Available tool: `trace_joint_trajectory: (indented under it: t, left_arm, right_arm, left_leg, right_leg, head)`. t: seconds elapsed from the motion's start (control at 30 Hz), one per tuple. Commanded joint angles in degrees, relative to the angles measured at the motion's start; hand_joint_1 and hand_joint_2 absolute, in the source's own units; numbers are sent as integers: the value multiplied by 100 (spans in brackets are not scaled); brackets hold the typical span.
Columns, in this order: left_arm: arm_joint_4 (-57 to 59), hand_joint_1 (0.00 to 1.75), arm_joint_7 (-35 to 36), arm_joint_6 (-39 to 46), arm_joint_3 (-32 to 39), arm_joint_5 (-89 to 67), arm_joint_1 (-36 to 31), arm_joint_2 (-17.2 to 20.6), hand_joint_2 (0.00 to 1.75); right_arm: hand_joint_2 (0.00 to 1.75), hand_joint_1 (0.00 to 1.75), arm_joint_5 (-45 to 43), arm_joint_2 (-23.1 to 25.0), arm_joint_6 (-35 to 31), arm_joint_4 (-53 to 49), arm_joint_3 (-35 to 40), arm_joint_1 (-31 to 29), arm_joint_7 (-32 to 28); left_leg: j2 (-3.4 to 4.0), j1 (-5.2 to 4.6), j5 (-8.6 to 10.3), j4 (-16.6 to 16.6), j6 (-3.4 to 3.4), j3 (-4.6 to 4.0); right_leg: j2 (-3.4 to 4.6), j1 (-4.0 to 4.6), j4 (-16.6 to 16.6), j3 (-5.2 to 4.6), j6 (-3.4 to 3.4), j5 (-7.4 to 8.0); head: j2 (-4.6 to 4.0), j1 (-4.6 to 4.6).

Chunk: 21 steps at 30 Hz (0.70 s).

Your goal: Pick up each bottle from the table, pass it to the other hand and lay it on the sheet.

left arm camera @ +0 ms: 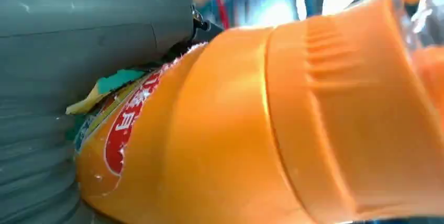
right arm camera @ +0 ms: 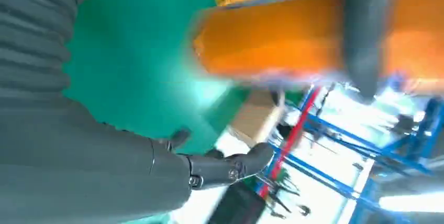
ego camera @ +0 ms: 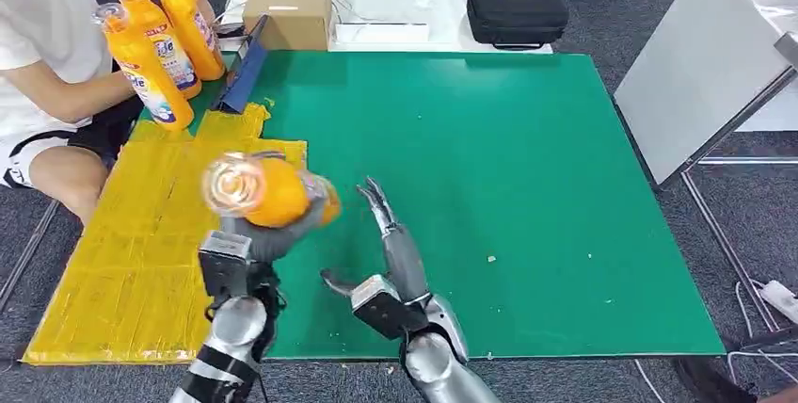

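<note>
A: Head view first. What's the risk?

B: My left hand [ego camera: 254, 243] grips the orange bottle [ego camera: 268, 191], held in the air, clear cap end toward the cam, above the edge where the yellow sheet [ego camera: 141, 233] meets the green worktop [ego camera: 527, 196]. Risk, imo: bottle is smooth and round, so if I let go too high it could roll off the sheet onto the green. Right hand [ego camera: 391, 252] is empty, fingers [ego camera: 376, 198] spread, just beside the bottle, so a careless swing could knock it.

A: Pose?

B: Left forearm comes up from below, wrist bent so the bottle lies roughly level. Right palm is edge-on, fingers pointing away from me. Three more bottles [ego camera: 155, 31] stand at the far left corner, near a person [ego camera: 47, 64].

A: Left wrist view?

B: Bottle [left arm camera: 251, 130] pressed against my grey thumb [left arm camera: 94, 20]; label partly peeled, might slip there.

A: Right wrist?

B: Blurry. Bottle [right arm camera: 272, 41] sits beyond my open fingers [right arm camera: 230, 166], not touching, with a dark finger of the left hand across it.
</note>
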Motion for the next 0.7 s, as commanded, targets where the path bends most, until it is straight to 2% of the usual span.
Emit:
trace_joint_trajectory:
  t: [0.03, 0.07, 0.13, 0.17, 0.2, 0.3, 0.33, 0.37, 0.67, 0.7]
  left_arm:
    - [-50, 175, -94, 782, 940, -1907, -102, -165, 175]
    - [-65, 175, -170, 782, 1143, -2298, -65, -314, 175]
    - [-116, 175, -308, 782, 1591, -2941, -16, -592, 175]
    - [-312, 175, -429, 782, 1883, -3446, -8, -770, 175]
    - [-1016, 175, -429, 782, 2239, -4483, 51, -894, 175]
    - [-1938, 175, -429, 782, 2505, -6288, 24, -894, 175]
    - [-1939, 175, -429, 782, 2478, -6423, 20, -894, 175]
    - [-1939, 175, -429, 782, 2478, -6423, 20, -894, 175]
    - [-1939, 175, -429, 782, 2478, -6423, 20, -894, 175]
    - [-1955, 175, 209, 782, 2030, -7308, -1, -589, 175]
  right_arm:
    - [175, 0, -853, -467, 650, -1596, -158, 568, -114]
    - [175, 0, -918, -498, 671, -1747, -213, 633, -134]
    - [175, 0, -1702, -510, 1230, -1989, -383, 757, -38]
    - [175, 0, -1694, -569, 1286, -1972, -404, 738, 62]
    - [175, 0, -1676, -586, 1226, -1851, -484, 706, 152]
    - [175, 0, -1623, -638, 1002, -1491, -582, 554, 221]
    - [175, 0, -1601, -641, 946, -1467, -597, 546, 215]
    - [175, 0, -1601, -641, 946, -1467, -597, 546, 215]
    - [175, 0, -1601, -641, 946, -1467, -597, 546, 215]
    - [175, 0, -1519, -672, 798, -1472, -582, 533, 238]
  left_leg:
    - [-29, 18, -20, 13, -20, 32]
    - [-21, 16, -13, 9, -16, 22]
    - [-12, 18, -27, 9, -28, 29]
    - [-17, 15, -22, 3, -26, 20]
    - [-21, 11, -14, 1, -20, 12]
    - [1, 21, -34, 17, -27, 27]
    - [2, 15, -21, 6, -20, 13]
    - [-1, 18, -32, 14, -22, 35]
    - [-9, 19, -10, 3, -19, 20]
    - [-11, 28, -27, 14, -29, 43]
  right_leg:
    - [-10, 10, 5, 32, -22, -29]
    - [-4, 7, 3, -23, -13, -24]
    - [8, 8, -1, -18, -15, -25]
    - [0, 7, -3, -26, -13, -22]
    - [-6, 4, -4, -34, -11, -19]
    - [27, 12, 2, -16, -17, -26]
    - [22, 9, -7, 24, -13, -13]
    - [21, 11, -1, 44, -14, -15]
    - [4, 13, -2, 23, -16, -10]
    - [10, 20, 2, 49, -22, -23]
  head:
    - [0, 7]
    - [0, 9]
    - [0, 7]
    - [0, 5]
    - [0, 7]
    - [0, 7]
    - [0, 7]
    - [0, 7]
    - [0, 7]
    - [0, 7]
